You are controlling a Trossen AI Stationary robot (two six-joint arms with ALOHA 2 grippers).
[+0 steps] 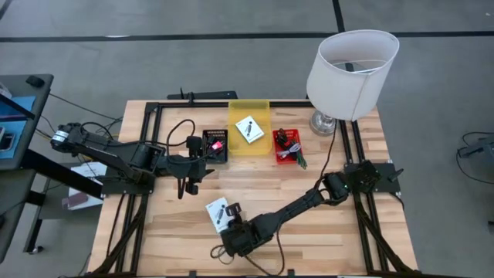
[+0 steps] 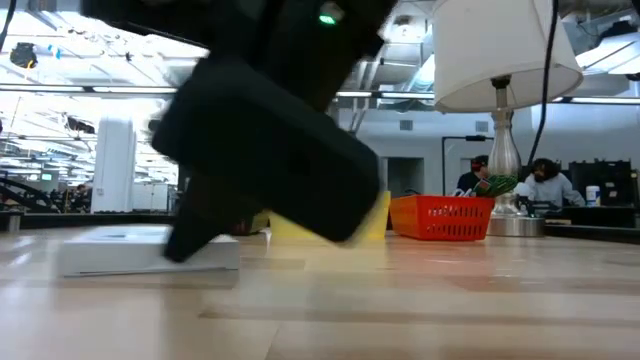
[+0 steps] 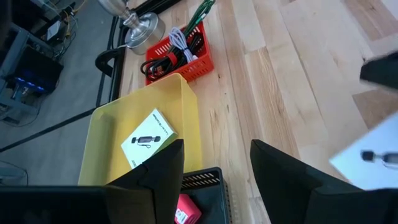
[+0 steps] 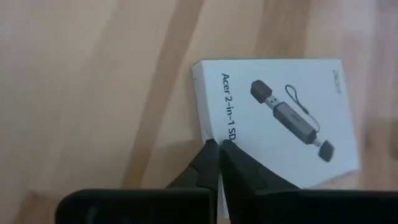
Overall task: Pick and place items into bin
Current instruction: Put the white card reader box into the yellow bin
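Right wrist view: white card box (image 4: pixel 280 118), flat on the table (image 4: pixel 93 93) near the front edge, left of centre. Right gripper (image 4: pixel 219 163) pinched closed at its edge, holding nothing. Likely light, stiff, low-lying; best gripped across opposite edges. Left gripper (image 3: pixel 214 165) parted, empty, near the yellow bin (image 3: pixel 118 130).

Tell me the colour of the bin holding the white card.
Yellow bin, with the white card lying inside; the left wrist view shows it best.

Yellow bin (image 1: pixel 248 128): holds one white card (image 1: pixel 249 130).
Right end effector (image 1: pixel 229 229): beside a second white card (image 1: pixel 217 212) on the tabletop (image 1: pixel 363 232).
Left end effector (image 1: pixel 202 150): over a black bin (image 1: pixel 215 145).
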